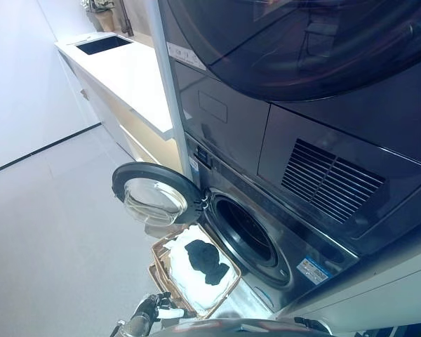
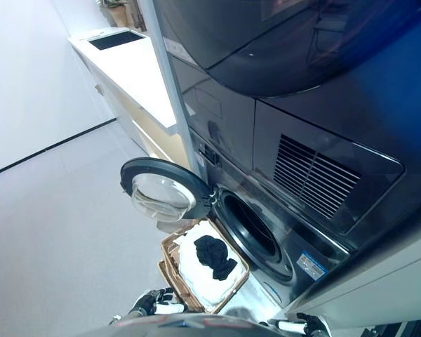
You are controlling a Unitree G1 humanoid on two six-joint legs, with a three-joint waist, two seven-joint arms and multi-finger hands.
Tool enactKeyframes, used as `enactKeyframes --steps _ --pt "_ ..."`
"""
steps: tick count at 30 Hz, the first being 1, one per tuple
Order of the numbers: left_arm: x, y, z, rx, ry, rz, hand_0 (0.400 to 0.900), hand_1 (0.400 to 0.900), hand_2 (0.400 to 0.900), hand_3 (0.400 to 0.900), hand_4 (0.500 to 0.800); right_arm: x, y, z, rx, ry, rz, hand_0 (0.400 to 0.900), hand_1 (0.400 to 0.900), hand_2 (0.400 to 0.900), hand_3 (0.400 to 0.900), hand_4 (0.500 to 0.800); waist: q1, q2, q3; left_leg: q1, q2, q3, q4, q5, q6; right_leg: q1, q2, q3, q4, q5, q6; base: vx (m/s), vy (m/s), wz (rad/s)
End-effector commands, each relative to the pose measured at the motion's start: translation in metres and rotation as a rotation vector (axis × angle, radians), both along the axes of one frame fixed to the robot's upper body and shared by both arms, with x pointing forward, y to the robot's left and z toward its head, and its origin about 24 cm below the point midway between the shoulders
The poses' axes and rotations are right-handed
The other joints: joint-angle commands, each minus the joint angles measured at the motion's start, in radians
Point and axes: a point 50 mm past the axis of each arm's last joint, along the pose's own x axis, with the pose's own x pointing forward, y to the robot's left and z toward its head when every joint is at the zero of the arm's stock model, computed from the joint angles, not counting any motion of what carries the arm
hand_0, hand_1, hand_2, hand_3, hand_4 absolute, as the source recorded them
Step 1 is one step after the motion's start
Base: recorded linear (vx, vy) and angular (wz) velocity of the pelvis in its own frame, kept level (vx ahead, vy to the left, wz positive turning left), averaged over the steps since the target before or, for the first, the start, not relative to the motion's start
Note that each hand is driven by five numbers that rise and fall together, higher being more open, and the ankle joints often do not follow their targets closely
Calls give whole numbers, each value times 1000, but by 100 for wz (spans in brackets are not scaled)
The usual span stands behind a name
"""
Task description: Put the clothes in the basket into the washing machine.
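A woven brown basket stands on the floor right in front of the washing machine's round opening. White clothes fill it, and a black garment lies on top. The machine's round door is swung open to the left, above the basket's far end. My left hand shows at the bottom edge, close to the basket's near left corner. Only a small part of my right hand shows at the bottom right, below the machine's front.
A second dark machine is stacked above the washer, with a vent grille between them. A white counter with a sink runs along the wall to the left. Grey floor spreads out on the left.
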Motion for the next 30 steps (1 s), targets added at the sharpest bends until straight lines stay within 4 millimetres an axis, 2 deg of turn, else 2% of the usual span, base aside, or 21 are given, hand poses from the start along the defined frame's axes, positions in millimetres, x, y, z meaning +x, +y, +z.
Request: enactKeyframes --steps 1,7,10,14,16,18,19,20,21,22,24,26,30 --pt "24 6 7 9 -80 33 900 900 900 900 800 7 5 -1 -3 -7 4 900 900 900 900 800 9 -49 -20 -8 -18 -25 -1 -67 -3 -2 -61 -46 7 3 55 0 0 0" --pt "20 6 5 9 -56 41 900 900 900 900 800 8 7 -1 4 -8 8 900 900 900 900 800 6 -50 -17 -9 -20 -24 -1 -69 -5 -2 -62 -47 7 2 56 0 0 0" --pt "28 6 8 32 -98 2 900 900 900 900 800 10 7 -1 2 -23 -6 900 900 900 900 800 5 -51 -16 -7 -19 -21 -1 -70 -6 -1 -62 -50 6 1 57 5 -1 -2" --pt "46 4 14 112 -157 -157 900 900 900 900 800 17 2 2 -18 -67 -28 900 900 900 900 800 -11 -48 -9 -3 -15 -8 -1 -73 -10 -5 -61 -40 5 4 58 11 -3 -15" --pt "62 2 21 138 -215 -244 900 900 900 900 800 20 -4 4 -36 -82 -37 900 900 900 900 800 -23 -45 -1 -3 -13 3 -1 -74 -11 -14 -60 -30 6 7 61 0 3 -26" --pt "94 0 40 231 -369 -440 900 900 900 900 800 25 -13 8 -62 -112 -55 900 900 900 900 800 -36 -41 13 -9 -9 15 -1 -74 -12 -35 -59 -19 16 10 63 -14 1 -28" --pt "112 -1 54 303 -486 -557 900 900 900 900 800 28 -16 10 -75 -135 -66 900 900 900 900 800 -37 -38 27 -10 -7 18 -1 -76 -12 -46 -59 -14 26 8 65 -40 13 -32" --pt "122 -5 65 402 -577 -786 900 900 900 900 800 35 -20 13 -93 -172 -67 900 900 900 900 800 -44 -35 37 -19 -6 24 -1 -76 -12 -66 -59 -8 40 4 67 -58 22 -36" --pt "134 -2 73 497 -629 -898 900 900 900 900 800 39 -21 16 -100 -205 -64 900 900 900 900 800 -51 -36 48 -31 -6 32 5 -77 -13 -90 -58 1 58 0 69 -106 28 -42" --pt "147 2 81 592 -673 -941 900 900 900 900 800 43 -24 18 -107 -228 -73 900 900 900 900 800 -57 -38 64 -51 -6 38 12 -71 -11 -123 -61 8 78 4 70 -214 39 -42" --pt "179 7 106 723 -788 -885 900 900 900 900 800 60 -30 25 -132 -298 -97 900 900 900 900 800 -74 -40 132 -137 -7 46 76 -75 -6 -230 -65 27 153 5 72 -341 52 -42" --pt "197 9 119 782 -809 -877 900 900 900 900 800 75 -38 33 -157 -342 -101 900 900 900 900 800 -92 -40 164 -216 -9 56 133 -78 -7 -306 -72 43 188 15 73 -237 54 -31" --pt "230 1 152 908 -929 -948 900 900 900 900 800 97 -55 49 -210 -423 -142 900 900 900 900 800 -124 -30 205 -316 -19 69 183 -76 -8 -401 -79 57 189 44 77 -99 53 -23"
